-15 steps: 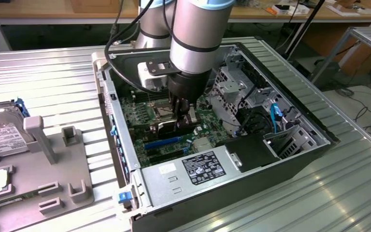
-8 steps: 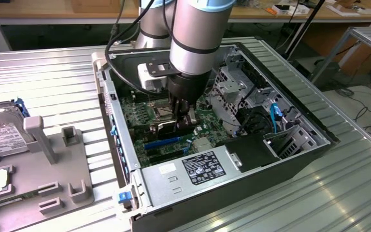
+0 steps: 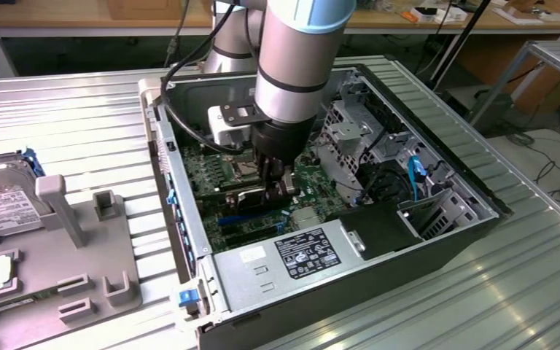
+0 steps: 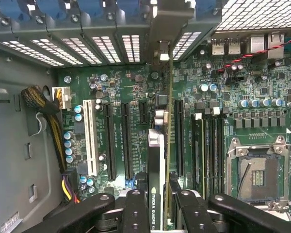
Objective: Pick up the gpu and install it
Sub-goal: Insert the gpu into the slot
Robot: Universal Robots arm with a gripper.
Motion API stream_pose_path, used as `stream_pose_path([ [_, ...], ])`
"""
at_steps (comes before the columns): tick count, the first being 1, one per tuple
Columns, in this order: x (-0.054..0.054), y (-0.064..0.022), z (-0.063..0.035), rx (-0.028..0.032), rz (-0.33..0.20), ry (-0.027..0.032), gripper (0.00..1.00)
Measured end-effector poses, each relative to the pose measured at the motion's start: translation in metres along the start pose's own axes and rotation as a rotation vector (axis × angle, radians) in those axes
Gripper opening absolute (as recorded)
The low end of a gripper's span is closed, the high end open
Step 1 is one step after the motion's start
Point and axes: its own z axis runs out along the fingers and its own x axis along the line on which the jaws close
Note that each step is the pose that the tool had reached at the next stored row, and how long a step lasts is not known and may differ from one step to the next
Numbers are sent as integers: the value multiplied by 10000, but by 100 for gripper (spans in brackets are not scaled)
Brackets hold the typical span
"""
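The gripper (image 4: 157,206) is closed narrowly on the gpu (image 4: 155,155), with one finger on each flat side. The card stands on its edge just above the motherboard (image 4: 136,82), parallel to its long slots. Its metal bracket (image 4: 167,24) is at the motherboard's rear edge.

gpu (image 4: 156,160) upright above motherboard (image 4: 136,82), inside case (image 3: 407,281)
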Motion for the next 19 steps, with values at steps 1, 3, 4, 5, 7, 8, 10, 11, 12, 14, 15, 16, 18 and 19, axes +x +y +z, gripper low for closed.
stream_pose_path([
  [1,0,0,0,-1,-161,-1,27],
  [3,0,0,1,-1,-216,-2,27],
  [4,-1,0,11,0,-216,-9,27],
  [5,0,0,25,-1,-216,-7,27],
  [7,0,1,70,-4,-257,-13,27],
  [8,0,1,71,-4,-280,-14,27],
  [10,0,1,76,-4,-297,-14,27],
  [11,0,1,76,-5,-297,-14,27],
  [12,0,1,76,-5,-297,-14,27],
  [14,0,1,76,-5,-297,-14,27],
  [15,0,1,76,-4,-297,-14,27],
  [16,0,1,76,-4,-297,-14,27],
  [18,0,1,76,-4,-297,-15,27],
  [19,0,1,76,-4,-297,-14,27],
])
